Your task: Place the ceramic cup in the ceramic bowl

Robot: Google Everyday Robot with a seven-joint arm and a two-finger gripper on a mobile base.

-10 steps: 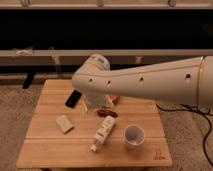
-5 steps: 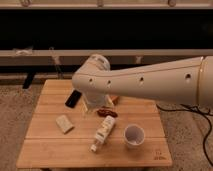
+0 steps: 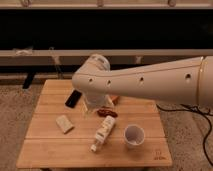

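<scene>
The ceramic cup [image 3: 134, 135] stands upright near the front right of the wooden table [image 3: 50, 150], white with a pale inside. Only an orange edge of the ceramic bowl [image 3: 114, 99] shows; the arm hides the remainder. My big white arm reaches in from the right across the table's back half. The gripper [image 3: 93, 104] hangs down from the wrist over the middle back of the table, just left of the bowl and well behind and left of the cup. It looks open and nothing shows in it.
A white labelled bottle [image 3: 103, 133] lies on its side left of the cup. A small dark red item [image 3: 107, 113] lies behind it. A black flat object [image 3: 74, 98] sits at back left, a beige block [image 3: 64, 123] at left. A cable trails on the floor at right.
</scene>
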